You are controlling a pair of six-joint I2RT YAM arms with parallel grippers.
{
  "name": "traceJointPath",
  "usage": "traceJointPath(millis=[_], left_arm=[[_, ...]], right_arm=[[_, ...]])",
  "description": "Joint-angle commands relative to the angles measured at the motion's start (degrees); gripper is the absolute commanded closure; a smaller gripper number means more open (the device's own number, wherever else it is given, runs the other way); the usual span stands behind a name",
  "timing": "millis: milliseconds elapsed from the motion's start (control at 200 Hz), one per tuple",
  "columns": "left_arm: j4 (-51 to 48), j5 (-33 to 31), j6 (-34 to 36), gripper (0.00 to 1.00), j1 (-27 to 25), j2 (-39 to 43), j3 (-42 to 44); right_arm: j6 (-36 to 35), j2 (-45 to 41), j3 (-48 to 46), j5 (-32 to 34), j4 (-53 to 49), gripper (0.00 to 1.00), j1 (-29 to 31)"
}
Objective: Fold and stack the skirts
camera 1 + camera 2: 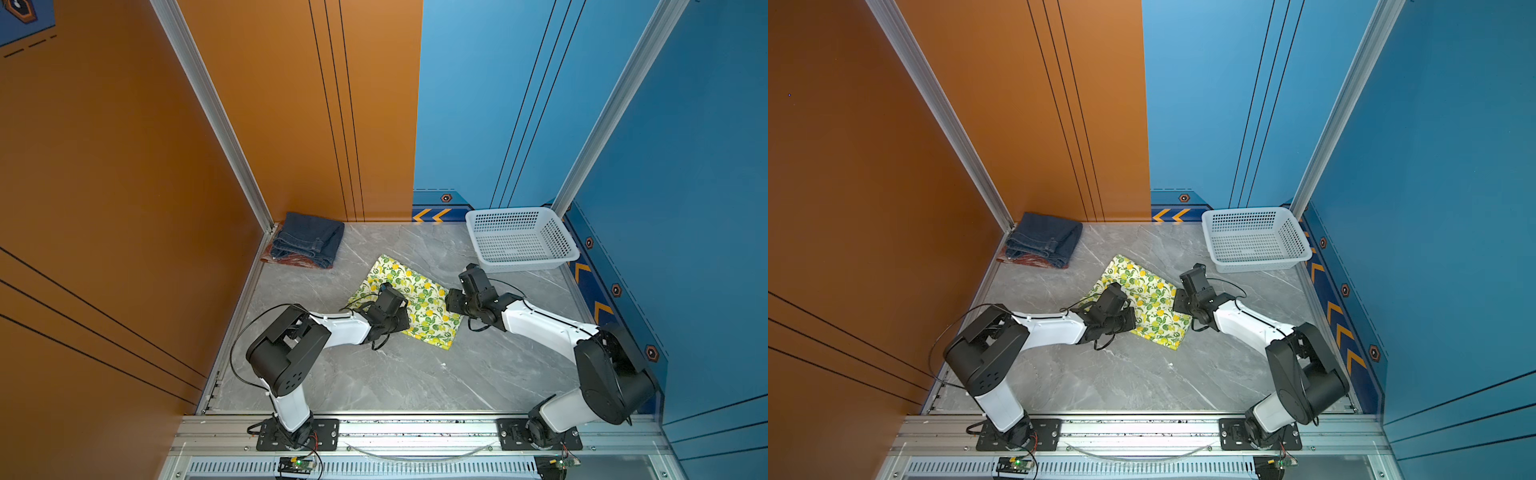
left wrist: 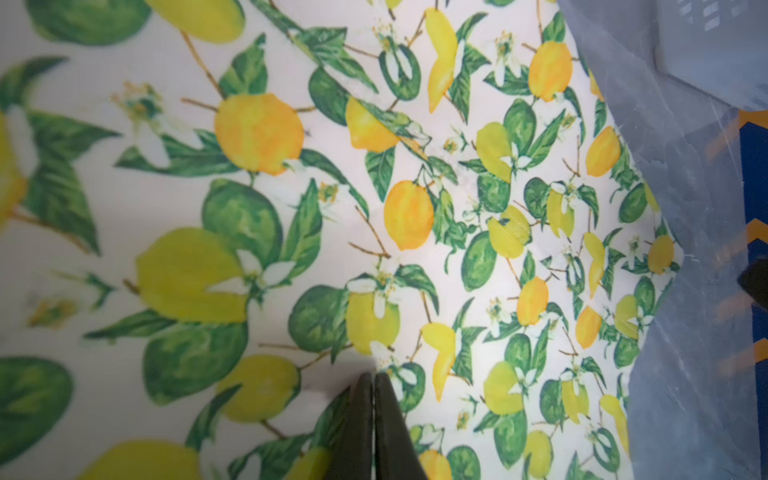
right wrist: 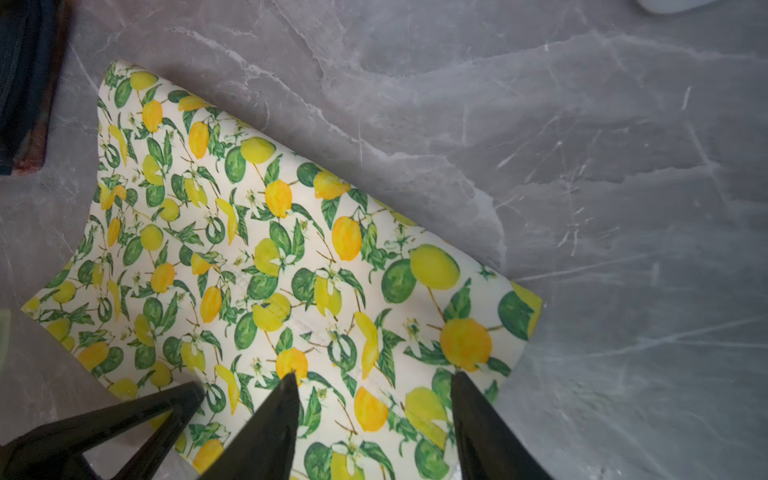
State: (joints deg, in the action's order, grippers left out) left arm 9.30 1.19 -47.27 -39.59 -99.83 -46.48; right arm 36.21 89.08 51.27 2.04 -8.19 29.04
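At the middle of the surface, we are holding our left tool pinched closed against the lemon skirt; we are not making out whether cloth sits between the jaws. Our right tool is hovering, jaws apart, over that skirt's right edge. In the far left corner the denim skirt is resting on the plaid skirt, well apart from the white basket.
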Motion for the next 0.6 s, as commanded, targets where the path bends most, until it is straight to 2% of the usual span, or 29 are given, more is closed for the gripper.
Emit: traceJointPath(millis=[0,290,591], left_arm=[[-2.66,1.77,-0.89,0.93,0.79,0.03,2.77],[-1.44,4.71,-1.68,0.93,2.33,-0.45,4.39],[-1.41,5.90,-1.33,0.93,3.43,-0.76,4.93]], right_arm=[[-0.24,3.69,3.13,-0.67,1.94,0.46,0.21],[-2.85,13.43,4.19,-2.13,5.04,0.66,-2.95],[-7.99,13.92,7.16,1.55,0.72,0.67,-4.91]])
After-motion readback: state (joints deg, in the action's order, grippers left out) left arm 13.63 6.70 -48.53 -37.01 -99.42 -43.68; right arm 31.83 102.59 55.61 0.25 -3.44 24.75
